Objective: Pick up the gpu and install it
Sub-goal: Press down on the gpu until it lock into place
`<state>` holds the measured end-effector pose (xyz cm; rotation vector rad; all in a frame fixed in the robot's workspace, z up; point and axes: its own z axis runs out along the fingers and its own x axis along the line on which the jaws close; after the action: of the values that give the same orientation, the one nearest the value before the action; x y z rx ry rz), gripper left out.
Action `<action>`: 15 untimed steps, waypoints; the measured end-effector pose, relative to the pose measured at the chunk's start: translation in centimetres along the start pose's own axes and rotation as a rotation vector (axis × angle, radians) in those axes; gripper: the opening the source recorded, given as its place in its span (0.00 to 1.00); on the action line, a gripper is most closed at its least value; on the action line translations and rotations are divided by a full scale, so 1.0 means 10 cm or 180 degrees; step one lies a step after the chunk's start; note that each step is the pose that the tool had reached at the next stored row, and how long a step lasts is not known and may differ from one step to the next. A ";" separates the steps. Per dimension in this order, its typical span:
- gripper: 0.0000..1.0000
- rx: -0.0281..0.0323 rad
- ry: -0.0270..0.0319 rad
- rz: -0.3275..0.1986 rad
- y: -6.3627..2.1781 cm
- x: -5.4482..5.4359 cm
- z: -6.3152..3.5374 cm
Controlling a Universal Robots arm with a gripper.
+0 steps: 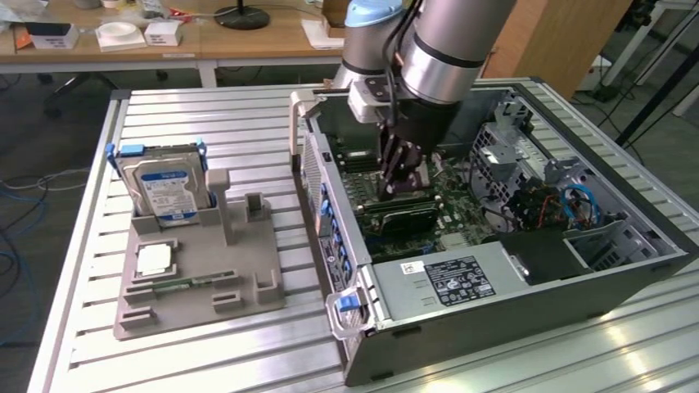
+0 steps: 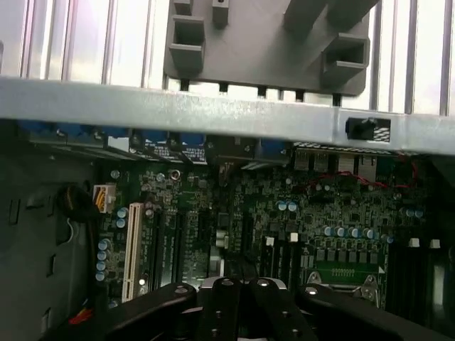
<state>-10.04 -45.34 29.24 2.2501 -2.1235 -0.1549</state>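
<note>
1. At the exterior view's left, on the desk point(image 1: 77, 246): a gray holder point(image 1: 196, 307) with the hard drive point(image 1: 164, 192) standing upright in it and the green memory stick point(image 1: 180, 284) lying flat near its front.
2. Just right of the drive: an upright slot point(image 1: 254, 209) of the holder with nothing dark in it, so the pick-up judged already done.
3. Further right: the open computer case point(image 1: 525, 311), with the arm reaching down inside.
4. Over the motherboard point(image 2: 320, 213): the end effector point(image 1: 399, 187), fingers point(image 2: 220, 302) brought fully together in the wrist view.
5. Right beneath the fingertips in the exterior view: a dark flat piece, taken to be the gpu point(image 1: 402, 216), low among the board's slots.
6. The card is not pinched; cannot tell whether it is touched, nor whether fully seated; installation judged under way, not confirmed finished.
</note>
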 end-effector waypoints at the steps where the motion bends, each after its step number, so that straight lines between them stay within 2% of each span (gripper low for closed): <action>1: 0.11 0.0000 0.0000 -0.0005 -0.024 0.00 -0.001; 15: 0.11 -0.0003 0.0006 -0.0067 -0.364 0.02 -0.010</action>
<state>-6.40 -45.33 28.97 2.2719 -2.0990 -0.1544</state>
